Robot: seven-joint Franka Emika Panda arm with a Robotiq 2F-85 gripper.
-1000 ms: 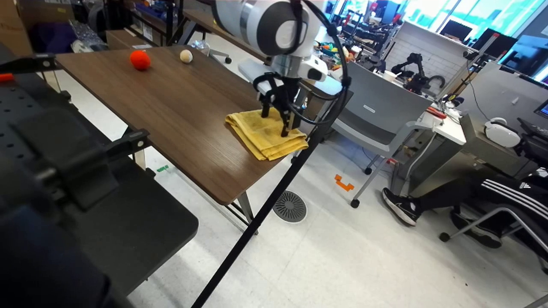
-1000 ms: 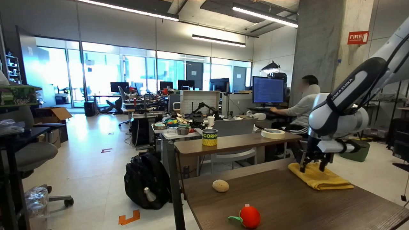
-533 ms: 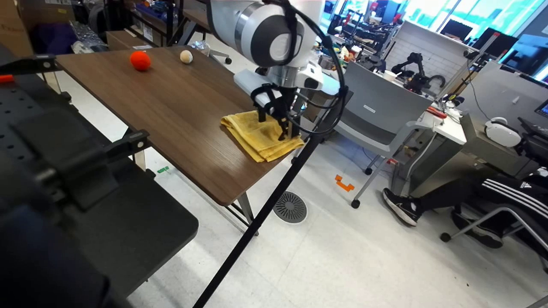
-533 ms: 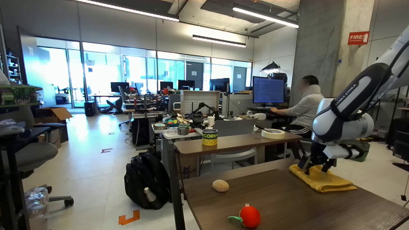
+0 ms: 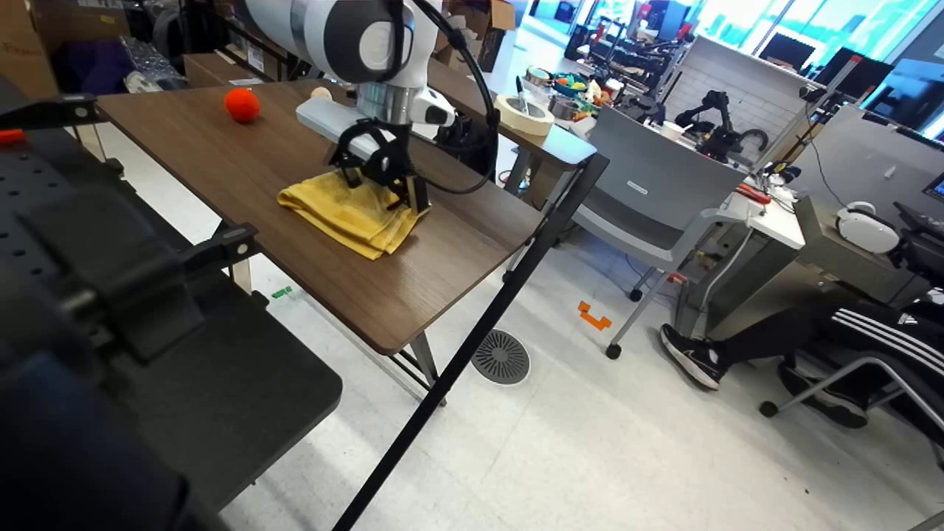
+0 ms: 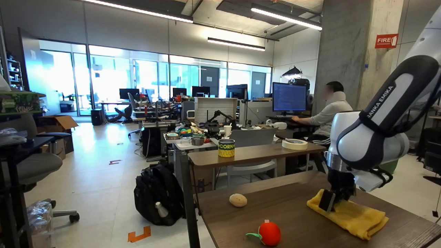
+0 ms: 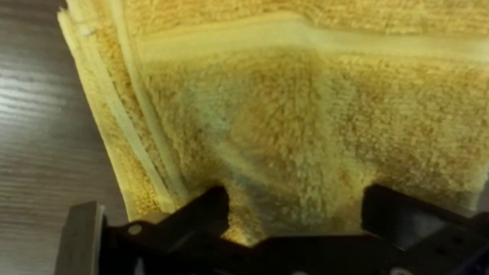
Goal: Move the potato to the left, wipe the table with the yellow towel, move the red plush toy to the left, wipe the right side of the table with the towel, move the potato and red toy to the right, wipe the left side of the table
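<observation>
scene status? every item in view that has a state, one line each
claw: open, down on the yellow towel
yellow towel: folded, wrinkled, on the table
potato: on the table, ungripped
red plush toy: on the table, ungripped
CORN can: upright
tape roll: lying flat
near monitor: screen lit
ceiling lights: on

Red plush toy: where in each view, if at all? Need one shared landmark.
In an exterior view: red plush toy, upper left, on the table.
In an exterior view: red plush toy, right of centre near the bottom edge, below and right of the potato.
Wrist view: not in it.
Shared landmark: the yellow towel, in all three, filling most of the wrist view.
</observation>
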